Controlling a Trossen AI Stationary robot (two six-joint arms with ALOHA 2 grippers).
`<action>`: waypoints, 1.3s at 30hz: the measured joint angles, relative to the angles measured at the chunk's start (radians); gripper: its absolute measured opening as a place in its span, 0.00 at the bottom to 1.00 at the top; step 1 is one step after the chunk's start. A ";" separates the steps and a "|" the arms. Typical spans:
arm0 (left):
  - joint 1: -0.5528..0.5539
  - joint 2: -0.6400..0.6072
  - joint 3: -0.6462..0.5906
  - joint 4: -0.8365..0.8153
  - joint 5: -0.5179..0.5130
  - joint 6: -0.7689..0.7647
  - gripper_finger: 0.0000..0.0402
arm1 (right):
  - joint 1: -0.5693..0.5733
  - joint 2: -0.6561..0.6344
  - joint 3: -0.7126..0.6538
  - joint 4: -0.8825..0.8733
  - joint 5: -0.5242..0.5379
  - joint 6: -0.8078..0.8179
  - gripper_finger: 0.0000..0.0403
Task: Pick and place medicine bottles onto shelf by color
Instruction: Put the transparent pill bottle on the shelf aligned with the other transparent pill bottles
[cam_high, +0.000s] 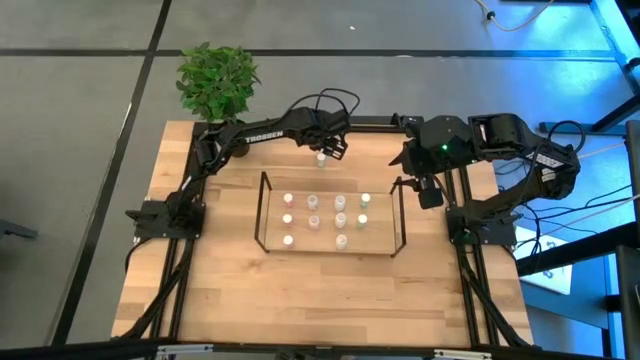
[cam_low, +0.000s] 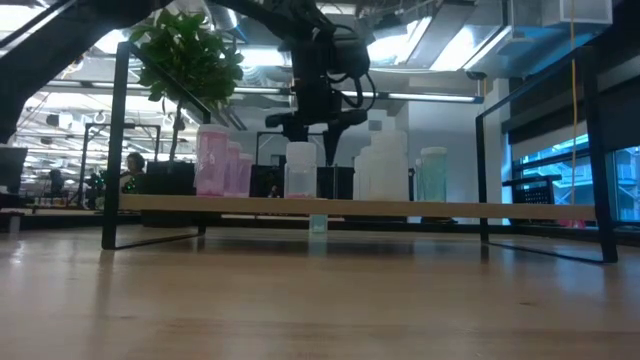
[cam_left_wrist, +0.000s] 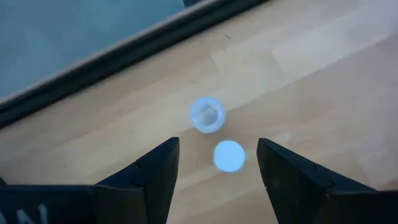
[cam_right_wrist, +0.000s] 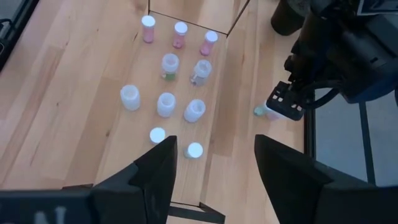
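- Left gripper (cam_high: 324, 150) sits upper centre of the high view, just above the shelf's (cam_high: 264, 215) back edge; fingers (cam_left_wrist: 155, 174) spread, nothing between them.
- A bottle (cam_left_wrist: 207, 114) stands on the table straight below it, outside the shelf; loose cap (cam_left_wrist: 229, 155) just beside it.
- Right gripper (cam_high: 428, 192) hangs at the shelf's right end, jaws apart, empty.
- Other bottles (cam_right_wrist: 166, 104) stand in rows on the shelf board; pink ones (cam_right_wrist: 148, 28) in one row.

— What lies past the left claw (cam_high: 328, 150)?
— A leafy potted plant (cam_high: 216, 80) at the table's (cam_high: 240, 290) corner, then grey floor (cam_high: 80, 120) crossed by dark lines.
— And higher up?
— Ceiling lights (cam_low: 470, 40), with blue-lit windows (cam_low: 560, 165) aside.
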 joint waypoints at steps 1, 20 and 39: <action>0.000 0.000 0.000 0.000 0.015 0.000 0.52 | 0.000 0.000 0.000 0.000 0.000 0.000 0.54; -0.001 0.000 0.000 0.000 0.037 -0.011 0.52 | 0.000 0.000 0.000 0.001 0.000 0.000 0.54; 0.003 0.000 0.000 0.015 0.007 -0.013 0.55 | 0.000 0.000 0.000 0.001 0.000 0.000 0.54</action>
